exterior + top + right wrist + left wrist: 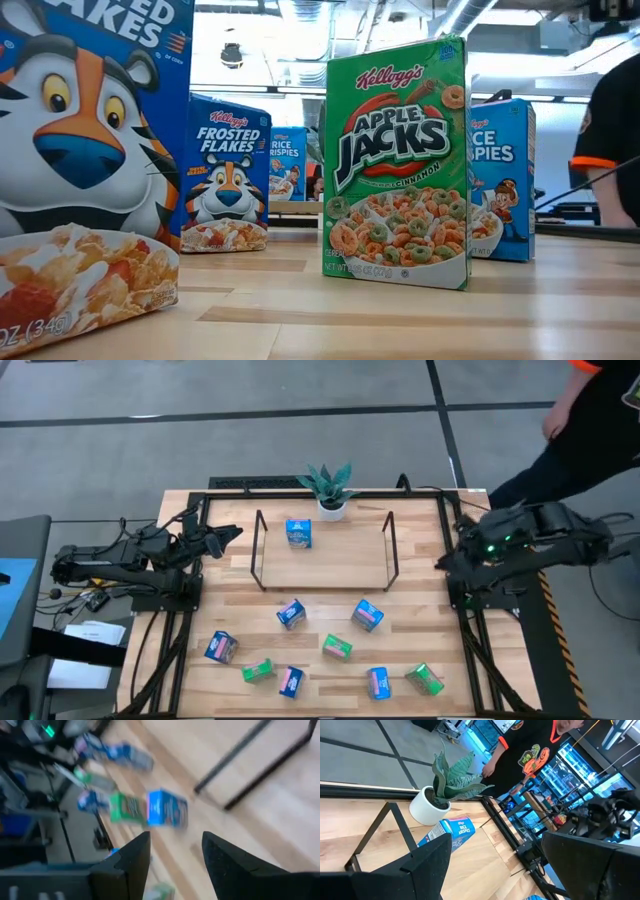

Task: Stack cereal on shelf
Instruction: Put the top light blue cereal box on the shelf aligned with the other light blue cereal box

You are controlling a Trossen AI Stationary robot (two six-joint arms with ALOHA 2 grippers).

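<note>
The shelf [325,565], a light board in a black wire frame, sits at the table's far middle. One blue cereal box [298,533] stands upright on its far left part and also shows in the left wrist view [451,831]. Several more blue and green boxes lie scattered on the near half, among them a blue one [367,615] and a green one [337,648]. My left gripper [228,535] hovers open just left of the shelf, level, nothing between its fingers [430,865]. My right gripper [445,562] hangs open and empty [175,855] at the shelf's right end, tipped downward.
A potted plant [330,490] stands behind the shelf at the far edge. A person in black [590,420] stands near the far right corner. In the low view a green Apple Jacks box [397,165] and blue boxes [225,175] stand close to the camera.
</note>
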